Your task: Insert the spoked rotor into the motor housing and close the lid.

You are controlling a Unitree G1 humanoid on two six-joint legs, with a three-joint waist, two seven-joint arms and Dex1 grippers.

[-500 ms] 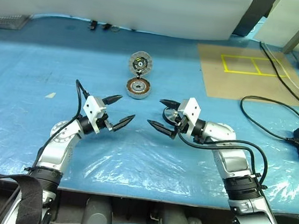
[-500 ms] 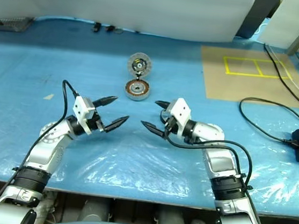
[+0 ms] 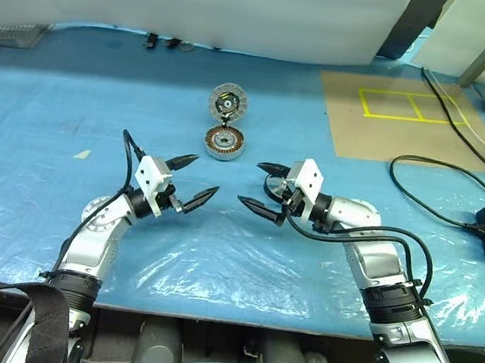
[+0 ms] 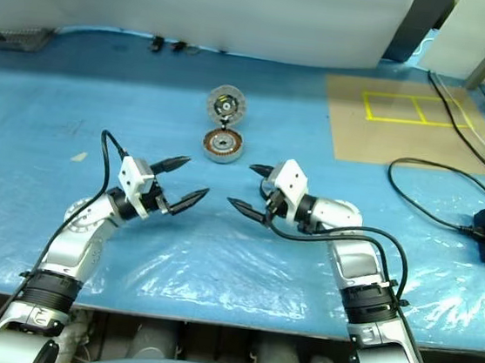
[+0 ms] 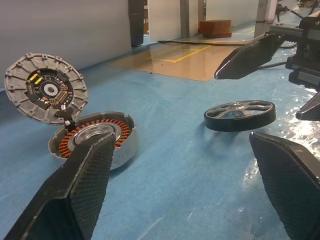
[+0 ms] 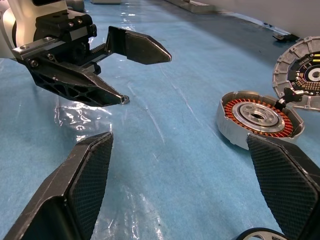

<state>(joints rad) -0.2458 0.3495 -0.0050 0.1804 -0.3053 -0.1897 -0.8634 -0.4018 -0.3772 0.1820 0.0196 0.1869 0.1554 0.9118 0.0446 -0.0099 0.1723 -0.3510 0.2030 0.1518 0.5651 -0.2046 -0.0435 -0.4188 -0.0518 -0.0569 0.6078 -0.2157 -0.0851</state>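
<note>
both pincers, left pincer and right pincer, hang released; the right should take the small silvery spoked rotor by its dark rim, level, then seat it in the copper-wound grey motor housing.

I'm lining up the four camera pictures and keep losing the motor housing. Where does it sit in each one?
Left eye view: the motor housing is above centre, on the blue sheet beyond both grippers.
Right eye view: above centre again.
Left wrist view: lower left, copper windings showing.
Right wrist view: right of centre.
Shared landmark: the lid, standing open at the housing's far edge.
</note>
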